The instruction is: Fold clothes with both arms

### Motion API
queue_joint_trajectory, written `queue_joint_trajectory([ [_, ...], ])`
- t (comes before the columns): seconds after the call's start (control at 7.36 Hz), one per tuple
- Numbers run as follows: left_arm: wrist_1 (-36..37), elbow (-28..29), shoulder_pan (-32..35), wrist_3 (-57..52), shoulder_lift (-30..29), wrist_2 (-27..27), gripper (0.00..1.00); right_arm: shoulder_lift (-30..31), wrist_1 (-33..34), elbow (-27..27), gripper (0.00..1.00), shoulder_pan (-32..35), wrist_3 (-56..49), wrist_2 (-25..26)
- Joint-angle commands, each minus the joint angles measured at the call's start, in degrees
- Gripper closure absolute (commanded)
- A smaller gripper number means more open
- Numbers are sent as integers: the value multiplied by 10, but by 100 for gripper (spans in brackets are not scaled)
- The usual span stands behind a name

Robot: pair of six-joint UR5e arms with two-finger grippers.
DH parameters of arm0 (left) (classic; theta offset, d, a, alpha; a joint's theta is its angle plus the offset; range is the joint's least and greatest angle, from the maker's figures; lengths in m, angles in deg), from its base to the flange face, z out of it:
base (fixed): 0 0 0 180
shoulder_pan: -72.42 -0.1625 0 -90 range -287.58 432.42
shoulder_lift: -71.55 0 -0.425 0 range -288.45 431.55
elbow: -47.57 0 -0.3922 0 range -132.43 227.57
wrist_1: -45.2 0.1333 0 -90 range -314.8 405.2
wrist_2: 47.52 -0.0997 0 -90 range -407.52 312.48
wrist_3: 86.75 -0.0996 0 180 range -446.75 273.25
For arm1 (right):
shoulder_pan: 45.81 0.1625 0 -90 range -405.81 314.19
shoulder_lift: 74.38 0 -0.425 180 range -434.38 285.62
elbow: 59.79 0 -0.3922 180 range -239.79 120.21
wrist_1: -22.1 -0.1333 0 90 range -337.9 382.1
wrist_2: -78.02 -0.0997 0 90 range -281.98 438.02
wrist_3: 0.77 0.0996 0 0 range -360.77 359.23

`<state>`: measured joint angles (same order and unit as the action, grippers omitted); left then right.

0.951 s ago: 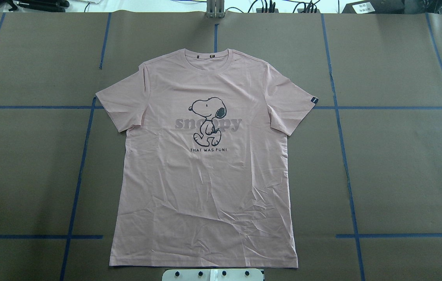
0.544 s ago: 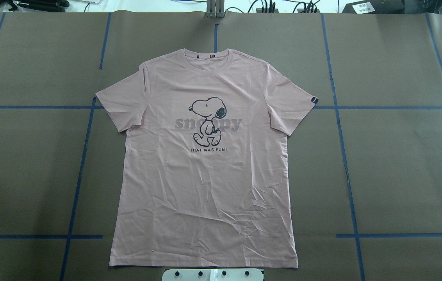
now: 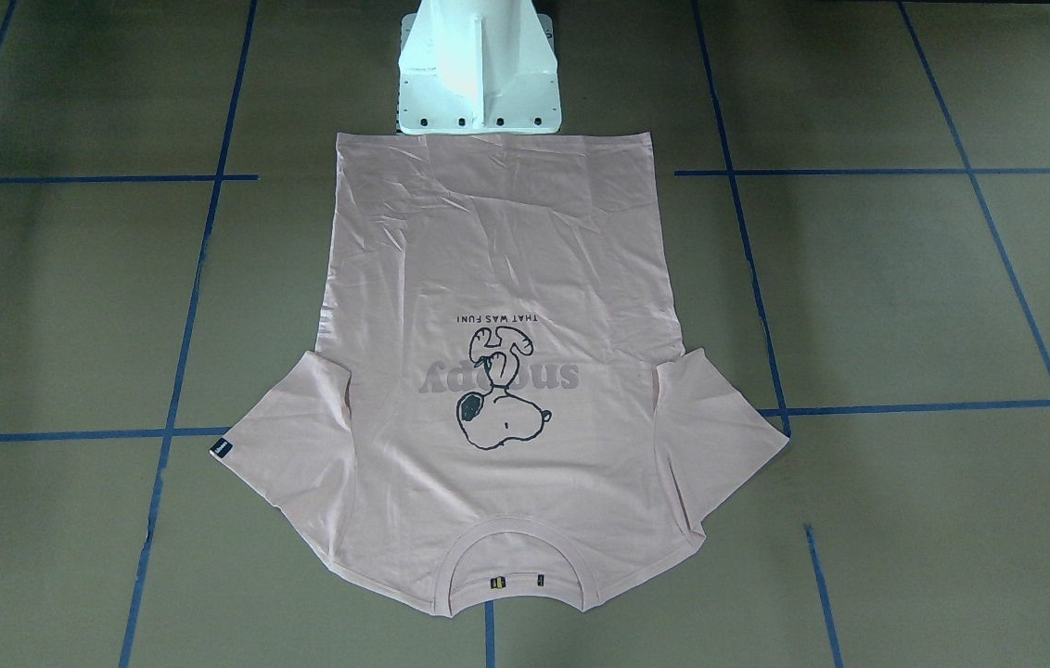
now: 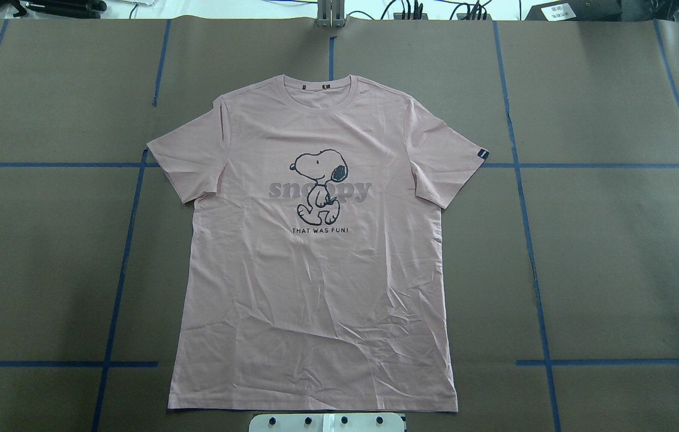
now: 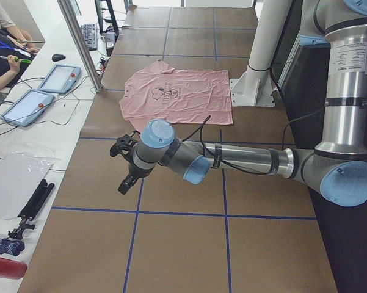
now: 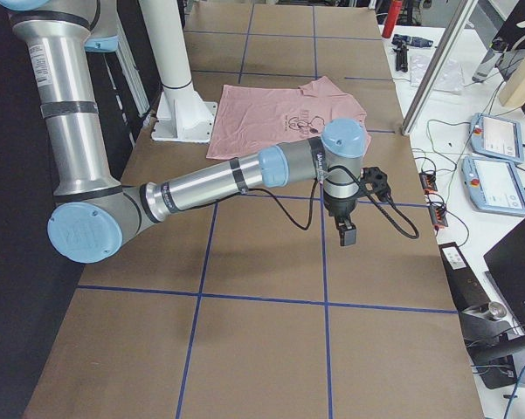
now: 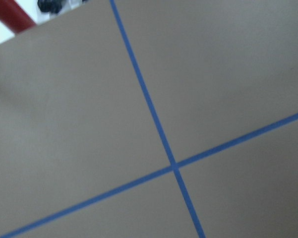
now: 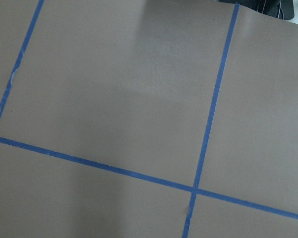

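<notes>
Lying flat, print-up, centred on the worktop (image 4: 615, 240), hem at the robot's edge, the pale pink T-shirt (image 4: 315, 288) was softly creased; left pincer (image 5: 124, 187) and right pincer (image 6: 347, 236) hung far aside, spread or pressed unclear.

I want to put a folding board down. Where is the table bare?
Bare table lies on both sides of the T-shirt, from its sleeves out, and beyond the collar. Tight only where the hem meets the white base.
</notes>
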<state>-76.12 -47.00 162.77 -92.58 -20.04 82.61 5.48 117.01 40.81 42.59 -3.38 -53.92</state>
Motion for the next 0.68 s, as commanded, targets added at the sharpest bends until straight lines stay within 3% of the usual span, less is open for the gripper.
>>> queue_joint_trajectory([
  [0.0,-46,63,-2,11,-93,6,0,-4,-80,-28,0,-1,9,-45],
  [0.27,-67,76,-17,96,-127,10,0,-16,-128,-23,0,-21,145,-53],
  [0.54,-123,76,-108,137,-126,6,0,-35,-264,-37,0,-104,377,-19],
])
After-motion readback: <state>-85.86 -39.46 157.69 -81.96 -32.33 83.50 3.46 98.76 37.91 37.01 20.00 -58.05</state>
